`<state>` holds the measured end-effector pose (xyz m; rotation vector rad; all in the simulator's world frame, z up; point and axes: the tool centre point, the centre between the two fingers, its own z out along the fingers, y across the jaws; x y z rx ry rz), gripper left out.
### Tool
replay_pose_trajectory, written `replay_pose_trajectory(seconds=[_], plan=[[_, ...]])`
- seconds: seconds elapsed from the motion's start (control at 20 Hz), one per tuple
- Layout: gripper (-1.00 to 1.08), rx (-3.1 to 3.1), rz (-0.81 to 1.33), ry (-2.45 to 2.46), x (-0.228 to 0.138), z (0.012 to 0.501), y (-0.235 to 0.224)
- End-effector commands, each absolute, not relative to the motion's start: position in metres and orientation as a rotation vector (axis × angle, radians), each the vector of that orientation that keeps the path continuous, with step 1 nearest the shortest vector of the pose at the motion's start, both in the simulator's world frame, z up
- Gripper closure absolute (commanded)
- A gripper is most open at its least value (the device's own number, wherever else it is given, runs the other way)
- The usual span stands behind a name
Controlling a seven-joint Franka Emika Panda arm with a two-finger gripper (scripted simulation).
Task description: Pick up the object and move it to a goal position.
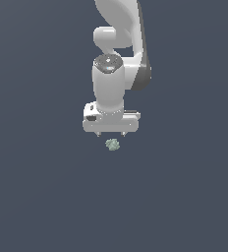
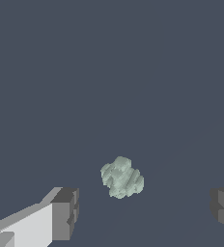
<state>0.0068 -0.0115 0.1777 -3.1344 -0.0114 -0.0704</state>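
The object (image 1: 112,144) is a tiny pale green-grey bumpy clump lying on the dark grey floor, just in front of and below the white gripper (image 1: 110,134) in the exterior view. In the wrist view the object (image 2: 121,177) sits between the two dark fingertips (image 2: 65,212), slightly ahead of them. The gripper (image 2: 145,210) is open wide and holds nothing. The fingers hang above the floor, apart from the clump.
The white arm (image 1: 121,49) rises behind the gripper toward the top of the exterior view. A plain dark grey floor (image 1: 47,197) surrounds the object on all sides.
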Motion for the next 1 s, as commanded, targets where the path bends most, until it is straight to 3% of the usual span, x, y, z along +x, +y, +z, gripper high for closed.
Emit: replay_pose_trajectory(seconds=[0.0, 0.95], plan=[[-0.92, -3.134, -0.070, -0.011, 0.007, 0.178, -0.012], [-0.92, -3.136, -0.037, 0.012, -0.003, 0.170, -0.030]])
